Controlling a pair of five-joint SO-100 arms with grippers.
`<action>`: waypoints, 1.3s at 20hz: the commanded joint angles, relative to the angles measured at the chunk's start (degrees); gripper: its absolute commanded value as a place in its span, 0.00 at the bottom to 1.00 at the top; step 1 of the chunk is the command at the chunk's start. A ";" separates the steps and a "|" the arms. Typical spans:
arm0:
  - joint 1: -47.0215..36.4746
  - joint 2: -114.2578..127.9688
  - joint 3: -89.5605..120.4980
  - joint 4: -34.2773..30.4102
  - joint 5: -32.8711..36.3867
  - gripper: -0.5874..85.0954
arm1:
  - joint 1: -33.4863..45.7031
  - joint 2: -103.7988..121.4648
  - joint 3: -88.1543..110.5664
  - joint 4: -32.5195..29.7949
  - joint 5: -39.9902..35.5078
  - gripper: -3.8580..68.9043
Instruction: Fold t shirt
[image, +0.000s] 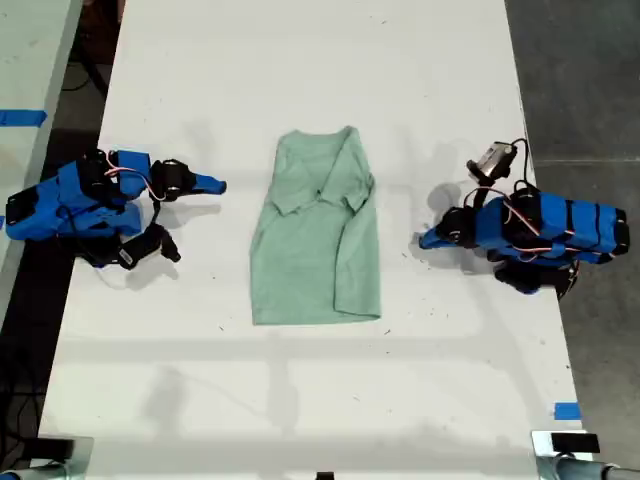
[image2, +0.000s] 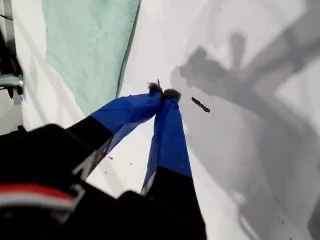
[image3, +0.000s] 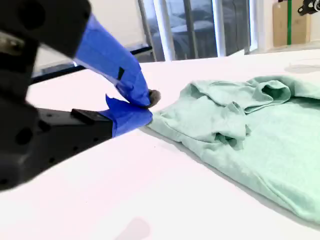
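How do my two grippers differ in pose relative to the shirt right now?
My first gripper points down at bare table, clear of the t shirt's flat edge. My second gripper lies low along the table, tips close by the shirt's bunched folds. Both are shut and empty.

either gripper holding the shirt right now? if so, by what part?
Nothing is held. My first gripper and my second gripper are both shut on nothing, beside the t shirt, which lies on the table apart from both.
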 joint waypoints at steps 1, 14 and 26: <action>0.00 0.44 0.09 0.09 -1.32 0.01 | -0.62 0.88 3.43 0.35 0.53 0.06; 0.09 0.44 0.09 0.09 -1.32 0.01 | -1.05 0.88 3.43 0.35 0.62 0.06; 0.00 0.44 0.09 0.09 -1.32 0.01 | -1.41 0.88 3.43 0.44 0.70 0.06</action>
